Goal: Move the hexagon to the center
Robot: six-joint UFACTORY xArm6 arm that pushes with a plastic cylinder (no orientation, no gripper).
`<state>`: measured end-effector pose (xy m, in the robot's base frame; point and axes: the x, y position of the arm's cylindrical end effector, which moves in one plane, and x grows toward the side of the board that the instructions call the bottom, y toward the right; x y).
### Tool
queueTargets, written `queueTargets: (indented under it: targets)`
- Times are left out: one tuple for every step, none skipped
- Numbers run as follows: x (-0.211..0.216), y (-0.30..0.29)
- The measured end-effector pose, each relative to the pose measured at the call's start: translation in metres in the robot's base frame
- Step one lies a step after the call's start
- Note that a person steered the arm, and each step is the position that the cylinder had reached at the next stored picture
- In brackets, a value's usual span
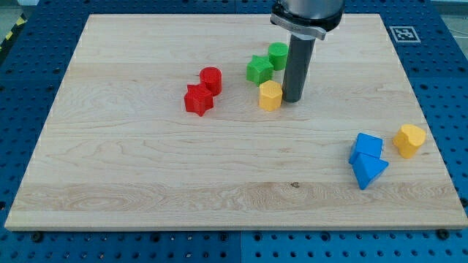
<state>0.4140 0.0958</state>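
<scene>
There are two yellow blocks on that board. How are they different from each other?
The yellow hexagon sits near the board's upper middle, right beside my tip; the other yellow block lies far off near the view's right edge. The hexagon has flat sides, while the other looks heart-like and slightly larger. The hexagon neighbours the green blocks; the other neighbours the blue blocks. Both share one yellow.

Pale, light-grained wooden board (146, 183) on a blue perforated table (446, 44). Black-and-white square marker (403, 33) at the board's 1 o'clock corner. Dark grey rod, my tip (292, 99). Yellow hexagon (270, 95) at 9 o'clock of the tip. Green star (259, 69), green cylinder (278, 55). Red star (198, 99), red cylinder (211, 79). Two blue blocks (366, 148) (368, 171), shapes unclear. Yellow block (409, 139) at 3 o'clock of them.
</scene>
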Motion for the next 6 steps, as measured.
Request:
queueTargets:
  targets:
    - [0.018,0.016]
    - [0.040,0.007]
    - [0.033,-0.019]
    - [0.015,-0.049]
    - [0.009,-0.069]
    - [0.019,-0.071]
